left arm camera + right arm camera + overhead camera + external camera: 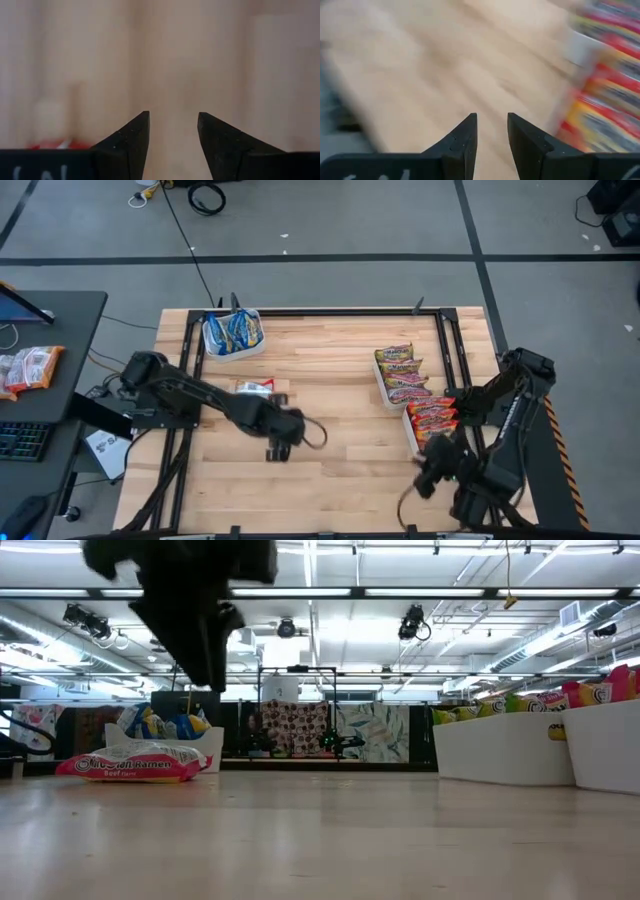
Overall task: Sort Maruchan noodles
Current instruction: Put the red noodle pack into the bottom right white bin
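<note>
One silver-white and red noodle packet [255,387] [135,765] lies flat on the wooden table. Blue-yellow packets [232,332] [160,725] stand in a white tray at the far left. Yellow-green packets [398,372] and orange-red packets [432,417] [600,115] fill two white trays on the right. My left gripper [285,438] [172,131] hangs open and empty above bare wood, nearer than the loose packet. My right gripper [435,465] [492,131] is open and empty by the near right edge, beside the orange-red tray.
A black metal frame [330,311] runs round the table's far and side edges. The white trays [500,745] stand tall on the right side. Bare wood [350,440] lies between the two grippers. A dark desk with a keyboard and more packets [30,367] stands to the left, off the table.
</note>
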You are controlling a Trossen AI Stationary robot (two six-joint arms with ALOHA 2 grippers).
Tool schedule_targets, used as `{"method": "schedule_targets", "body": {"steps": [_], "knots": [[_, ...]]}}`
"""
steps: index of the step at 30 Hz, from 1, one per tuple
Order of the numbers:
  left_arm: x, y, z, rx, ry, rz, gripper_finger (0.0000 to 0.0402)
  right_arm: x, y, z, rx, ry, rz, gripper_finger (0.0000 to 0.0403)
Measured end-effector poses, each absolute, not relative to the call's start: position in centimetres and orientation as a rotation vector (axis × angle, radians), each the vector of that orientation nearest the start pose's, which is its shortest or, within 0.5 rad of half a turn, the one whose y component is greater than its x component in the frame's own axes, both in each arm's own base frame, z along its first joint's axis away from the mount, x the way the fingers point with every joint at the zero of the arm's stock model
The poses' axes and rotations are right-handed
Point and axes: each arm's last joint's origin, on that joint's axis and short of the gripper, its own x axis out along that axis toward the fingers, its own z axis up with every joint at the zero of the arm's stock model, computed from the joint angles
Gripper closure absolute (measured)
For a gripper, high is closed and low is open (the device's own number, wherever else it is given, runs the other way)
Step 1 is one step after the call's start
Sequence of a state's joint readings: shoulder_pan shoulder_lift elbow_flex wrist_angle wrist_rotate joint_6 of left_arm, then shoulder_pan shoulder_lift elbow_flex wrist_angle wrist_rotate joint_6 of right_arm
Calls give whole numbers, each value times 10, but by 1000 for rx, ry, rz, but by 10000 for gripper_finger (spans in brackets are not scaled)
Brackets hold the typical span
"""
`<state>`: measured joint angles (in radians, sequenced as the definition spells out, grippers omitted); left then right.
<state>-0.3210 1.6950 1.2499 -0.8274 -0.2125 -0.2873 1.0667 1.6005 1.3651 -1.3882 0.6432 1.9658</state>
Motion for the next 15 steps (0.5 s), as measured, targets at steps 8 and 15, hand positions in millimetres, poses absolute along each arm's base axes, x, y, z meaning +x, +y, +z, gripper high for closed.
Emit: {"method": "schedule_targets", "body": {"steps": [8,15], "knots": [[262,-54,186,2,1286,439,230,164,272,291,448,661,-231,293],[254,-91,185,0,1232,373,204,173,268,292,298,665,-198,293]]}}
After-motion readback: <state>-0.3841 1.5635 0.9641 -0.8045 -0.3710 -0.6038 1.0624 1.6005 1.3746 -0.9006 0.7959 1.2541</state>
